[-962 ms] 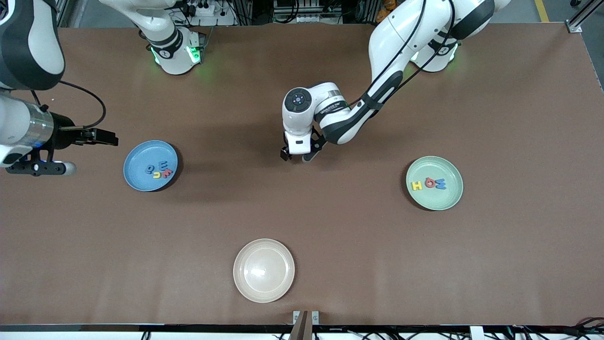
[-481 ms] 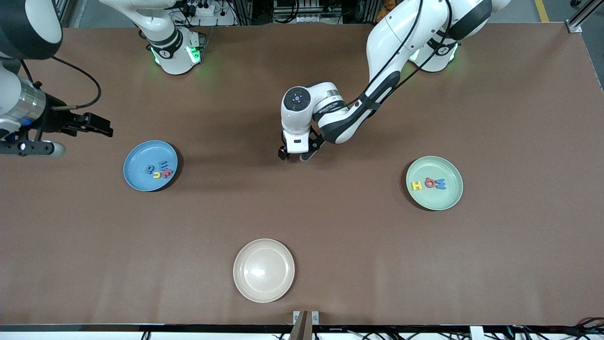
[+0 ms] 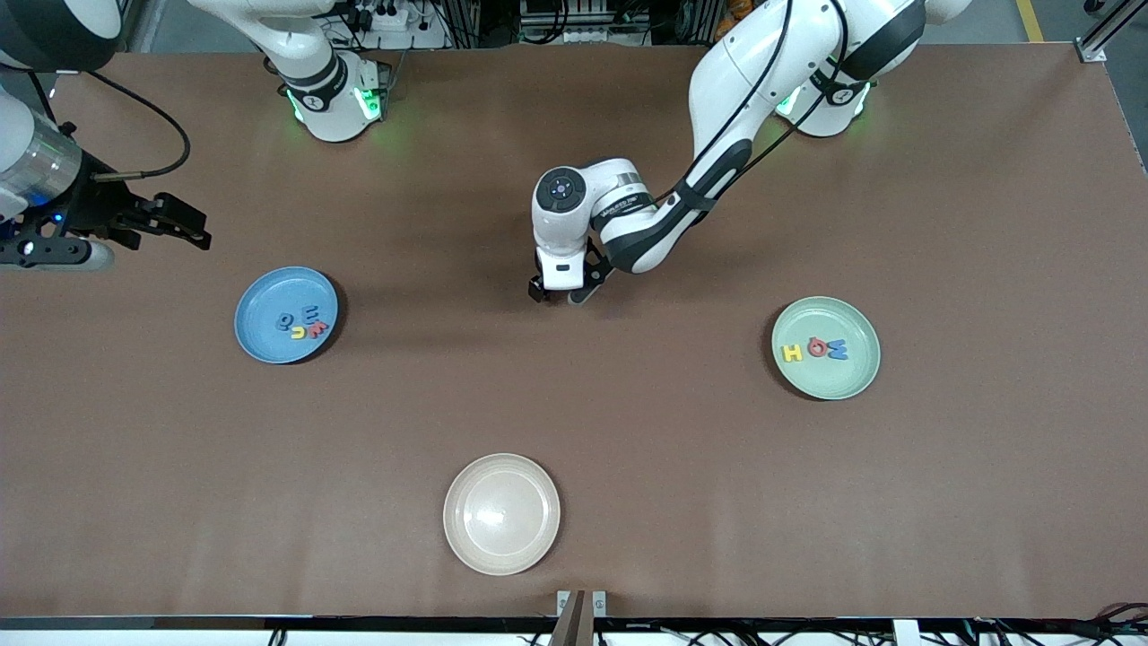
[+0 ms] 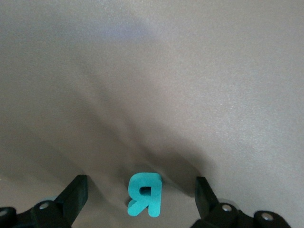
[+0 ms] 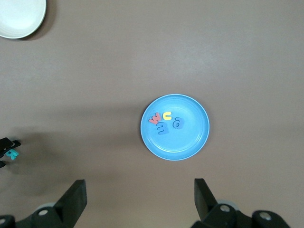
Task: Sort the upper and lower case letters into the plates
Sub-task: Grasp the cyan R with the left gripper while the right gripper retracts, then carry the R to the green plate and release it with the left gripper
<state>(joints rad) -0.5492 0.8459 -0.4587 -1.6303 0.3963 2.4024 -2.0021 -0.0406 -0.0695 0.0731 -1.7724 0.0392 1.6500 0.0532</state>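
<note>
A teal letter R (image 4: 144, 194) lies flat on the brown table between the open fingers of my left gripper (image 4: 140, 190), which is low over the table's middle (image 3: 556, 294); the fingers stand apart from it. In the front view the gripper hides the letter. The blue plate (image 3: 260, 336) holds several letters (image 3: 305, 321) in blue, yellow and red. The mint green plate (image 3: 830, 381) holds a yellow H, a red letter and a blue M (image 3: 814, 350). My right gripper (image 3: 193, 231) is open and empty, in the air over bare table beside the blue plate (image 5: 187, 145).
An empty cream-beige plate (image 3: 501, 513) sits near the front edge, nearer to the front camera than the left gripper; it also shows in the right wrist view (image 5: 19, 16). The blue plate is toward the right arm's end, the green plate toward the left arm's end.
My right gripper has drawn back from the blue plate, up the front view toward the robots' side. My left gripper has shifted only slightly over the teal R.
</note>
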